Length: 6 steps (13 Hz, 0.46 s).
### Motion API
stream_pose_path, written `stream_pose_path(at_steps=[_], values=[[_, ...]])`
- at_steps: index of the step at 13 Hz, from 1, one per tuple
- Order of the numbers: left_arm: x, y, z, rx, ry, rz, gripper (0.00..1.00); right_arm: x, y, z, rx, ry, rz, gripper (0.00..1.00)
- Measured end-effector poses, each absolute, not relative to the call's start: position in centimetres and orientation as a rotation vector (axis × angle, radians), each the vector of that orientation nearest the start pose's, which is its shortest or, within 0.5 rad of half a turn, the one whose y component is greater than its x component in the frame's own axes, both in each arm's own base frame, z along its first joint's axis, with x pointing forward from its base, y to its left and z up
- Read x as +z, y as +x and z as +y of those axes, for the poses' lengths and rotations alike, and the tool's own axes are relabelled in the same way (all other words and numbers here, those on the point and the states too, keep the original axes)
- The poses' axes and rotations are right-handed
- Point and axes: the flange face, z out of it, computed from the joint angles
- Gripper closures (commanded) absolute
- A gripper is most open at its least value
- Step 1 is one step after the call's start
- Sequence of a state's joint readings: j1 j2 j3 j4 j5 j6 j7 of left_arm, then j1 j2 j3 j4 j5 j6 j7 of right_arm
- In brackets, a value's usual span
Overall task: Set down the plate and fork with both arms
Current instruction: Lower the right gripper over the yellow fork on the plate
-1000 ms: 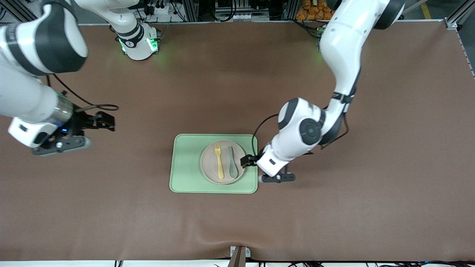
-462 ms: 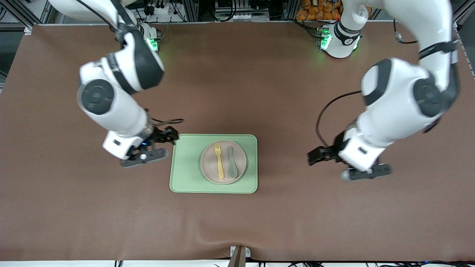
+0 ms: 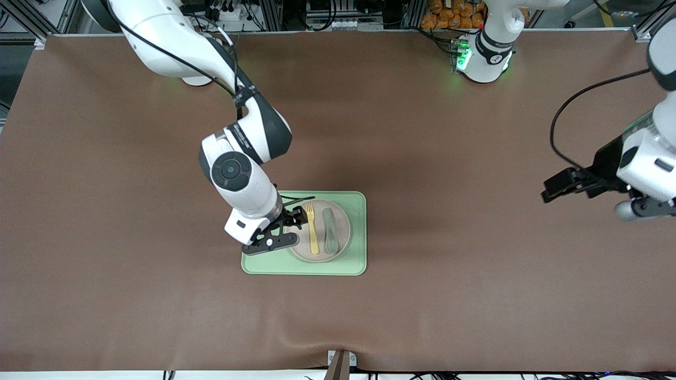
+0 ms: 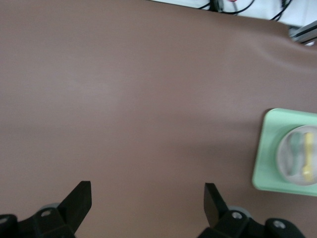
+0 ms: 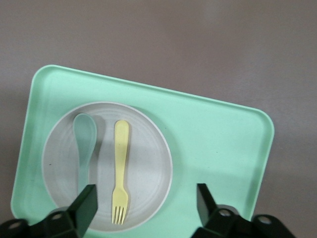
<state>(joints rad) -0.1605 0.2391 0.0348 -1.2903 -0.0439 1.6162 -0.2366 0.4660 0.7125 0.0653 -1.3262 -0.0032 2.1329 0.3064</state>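
The pale round plate (image 3: 344, 228) lies on the light-green tray (image 3: 264, 258) in the middle of the table. The yellow fork (image 3: 313, 229) rests on the plate beside a grey-green spoon (image 3: 331, 230). My right gripper (image 3: 297, 217) hangs open over the plate's rim at the side toward the right arm's end. In the right wrist view the fork (image 5: 120, 168) points its tines between the right gripper's (image 5: 146, 201) spread fingers, and nothing is held. My left gripper (image 3: 557, 187) is open and empty over bare mat near the left arm's end; in its own view the left gripper (image 4: 146, 198) shows the tray (image 4: 270, 148) far off.
A brown mat (image 3: 422, 295) covers the table and wrinkles at the front edge. A small metal bracket (image 3: 340, 361) sits at the middle of that edge. The green-lit left arm base (image 3: 483, 55) stands at the table's back.
My right arm swung in from its end of the table to over the tray and plate. My left arm drew away from the plate toward its own end.
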Motion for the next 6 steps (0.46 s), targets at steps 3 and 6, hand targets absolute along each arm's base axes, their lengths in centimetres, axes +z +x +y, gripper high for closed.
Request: stream_pose_path(at_steps=[3, 6], values=[[63.5, 60.9, -8.2, -0.083, -3.156, -0.170, 0.00, 28.7, 64.5, 38.0, -0.079, -3.052, -0.340, 0.28], [62.8, 60.3, -7.5, 0.011, -3.146, -0.185, 0.00, 26.4, 63.9, 39.6, -0.089, -3.045, -0.338, 0.40]])
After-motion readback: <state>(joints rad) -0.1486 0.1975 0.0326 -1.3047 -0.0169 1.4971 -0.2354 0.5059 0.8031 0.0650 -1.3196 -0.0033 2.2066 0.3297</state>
